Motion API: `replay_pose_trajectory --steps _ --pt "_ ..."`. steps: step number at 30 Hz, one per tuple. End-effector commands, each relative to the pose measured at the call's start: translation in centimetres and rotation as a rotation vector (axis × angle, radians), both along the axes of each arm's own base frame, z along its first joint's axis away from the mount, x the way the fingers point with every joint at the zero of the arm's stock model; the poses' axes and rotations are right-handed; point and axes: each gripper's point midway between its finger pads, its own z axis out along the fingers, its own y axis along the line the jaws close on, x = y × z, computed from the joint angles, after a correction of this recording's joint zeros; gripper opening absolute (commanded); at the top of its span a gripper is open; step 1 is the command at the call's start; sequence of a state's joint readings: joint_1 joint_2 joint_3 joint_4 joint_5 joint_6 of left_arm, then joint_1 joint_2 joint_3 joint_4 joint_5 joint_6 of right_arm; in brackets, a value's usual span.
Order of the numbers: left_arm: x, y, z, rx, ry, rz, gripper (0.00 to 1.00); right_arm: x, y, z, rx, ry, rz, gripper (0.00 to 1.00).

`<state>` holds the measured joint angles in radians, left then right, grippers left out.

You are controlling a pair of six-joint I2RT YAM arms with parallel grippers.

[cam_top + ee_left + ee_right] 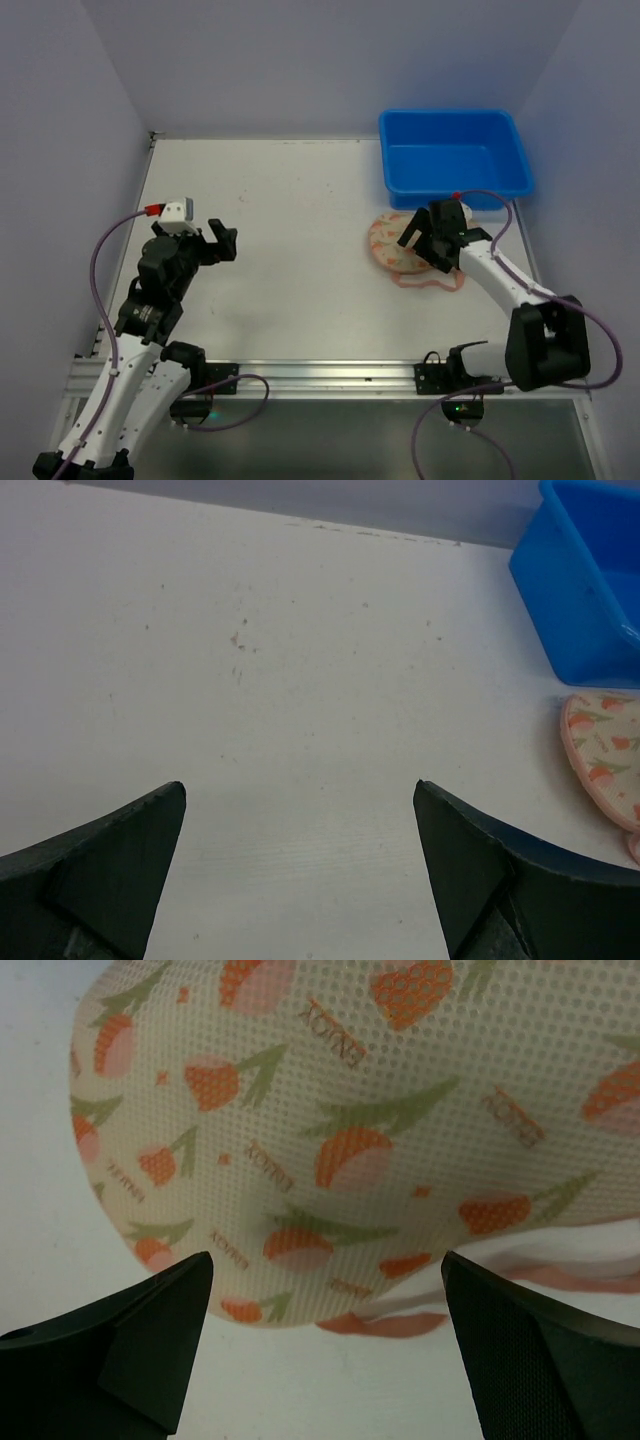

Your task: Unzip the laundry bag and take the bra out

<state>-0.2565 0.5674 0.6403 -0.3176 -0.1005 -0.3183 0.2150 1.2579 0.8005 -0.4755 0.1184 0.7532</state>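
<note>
The laundry bag [392,248] is a cream pouch with pink-orange and green tulip print and pink trim. It lies on the table just in front of the blue tub. My right gripper [418,240] is open right over it; in the right wrist view the bag [320,1130] fills the frame, its near pink edge [385,1322] between my spread fingertips. My left gripper [222,242] is open and empty over bare table at the left, far from the bag, whose edge shows in the left wrist view [605,755]. The bra is hidden.
A blue plastic tub [455,152] stands at the back right, touching or nearly touching the bag's far side; it also shows in the left wrist view [585,580]. The bag's pink strap [440,282] trails on the table beside my right arm. Grey walls enclose the table.
</note>
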Motion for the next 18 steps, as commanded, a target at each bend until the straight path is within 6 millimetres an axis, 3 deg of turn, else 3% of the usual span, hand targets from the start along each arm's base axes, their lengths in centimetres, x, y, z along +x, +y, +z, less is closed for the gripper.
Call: replay_pose_trajectory --steps 1,4,7,8,10,11,13,14,17,18 --pt "0.3 0.1 1.4 0.004 -0.073 -0.002 1.00 4.8 0.5 -0.3 0.027 -0.071 -0.090 0.97" --pt "0.1 0.9 1.7 0.013 -0.094 0.038 1.00 5.4 1.4 -2.8 0.048 -0.004 -0.102 0.93" --pt "-0.2 0.9 2.1 0.001 -0.122 0.036 1.00 5.0 2.3 -4.6 0.032 0.060 -0.104 0.81" --pt "-0.2 0.9 2.2 -0.001 -0.127 0.036 1.00 4.5 3.0 -4.9 0.022 0.078 -0.095 0.67" --pt "-0.2 1.0 2.3 0.000 -0.129 0.040 1.00 4.4 3.9 -4.8 0.002 0.074 -0.077 0.51" --pt "-0.2 1.0 2.2 0.001 -0.126 0.040 1.00 4.3 4.4 -4.9 0.004 0.082 -0.073 0.34" --pt "-0.2 1.0 2.2 0.001 -0.125 0.039 1.00 3.6 6.2 -5.1 0.015 0.100 -0.031 0.19" --pt "-0.1 1.0 2.1 0.001 -0.122 0.039 1.00 3.1 7.1 -5.3 0.032 0.114 -0.012 0.06" --pt "-0.1 1.0 1.8 0.005 -0.111 0.042 1.00 1.6 10.9 -5.0 0.092 0.110 0.028 0.00" --pt "-0.1 1.0 1.8 0.005 -0.111 0.040 1.00 0.5 13.1 -4.8 0.102 0.114 0.075 0.00"
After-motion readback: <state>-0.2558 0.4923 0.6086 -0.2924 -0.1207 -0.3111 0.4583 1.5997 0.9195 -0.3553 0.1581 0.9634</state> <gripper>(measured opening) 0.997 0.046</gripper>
